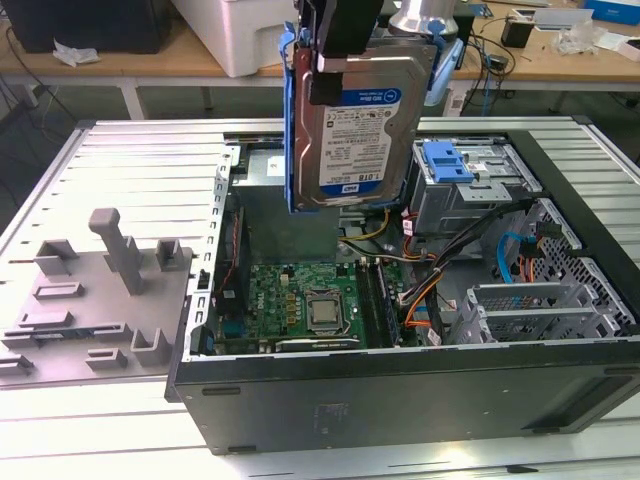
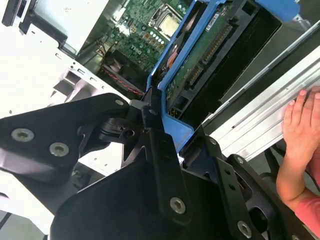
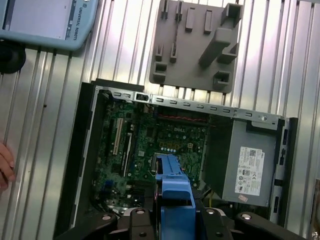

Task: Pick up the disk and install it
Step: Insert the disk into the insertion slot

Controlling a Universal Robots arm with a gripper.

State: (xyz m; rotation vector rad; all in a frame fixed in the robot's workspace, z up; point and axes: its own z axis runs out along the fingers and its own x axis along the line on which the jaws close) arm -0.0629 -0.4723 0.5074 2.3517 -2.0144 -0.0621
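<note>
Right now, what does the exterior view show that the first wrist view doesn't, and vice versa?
Exterior view: the disk, label side out, upright over the open case, and a blue latch. First wrist view: a hand and a pale blue pendant. Both: the disk's blue carrier, motherboard, grey fixture plate.

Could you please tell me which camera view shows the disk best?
The exterior view: the disk hangs upright in the tool above the open computer case, its labelled face toward the camera. The second wrist view shows its green circuit-board side and blue frame; the first wrist view shows the blue frame edge-on.
</note>
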